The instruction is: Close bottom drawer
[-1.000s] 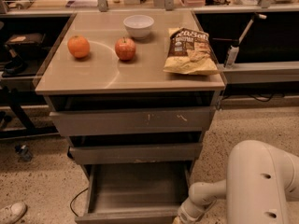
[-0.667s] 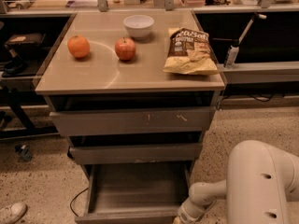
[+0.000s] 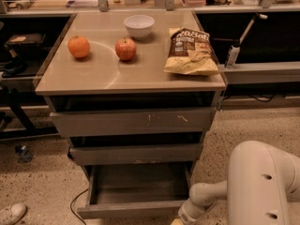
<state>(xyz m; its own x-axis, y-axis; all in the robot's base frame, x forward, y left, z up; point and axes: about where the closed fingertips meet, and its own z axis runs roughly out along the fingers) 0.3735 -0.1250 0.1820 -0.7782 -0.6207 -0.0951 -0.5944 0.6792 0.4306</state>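
The bottom drawer of the grey-brown cabinet is pulled out, its shallow tray open and empty, with its plain flat front near the lower edge of the view. My gripper is at the very bottom edge, just right of the drawer front's right end, mostly cut off by the frame. My white arm comes in from the lower right. The middle drawer and the top drawer, which has white scratch marks, stick out only slightly.
On the cabinet top are an orange, an apple, a white bowl and a chip bag. A black cable lies on the floor at the left. A shoe is at the lower left. Shelving stands behind.
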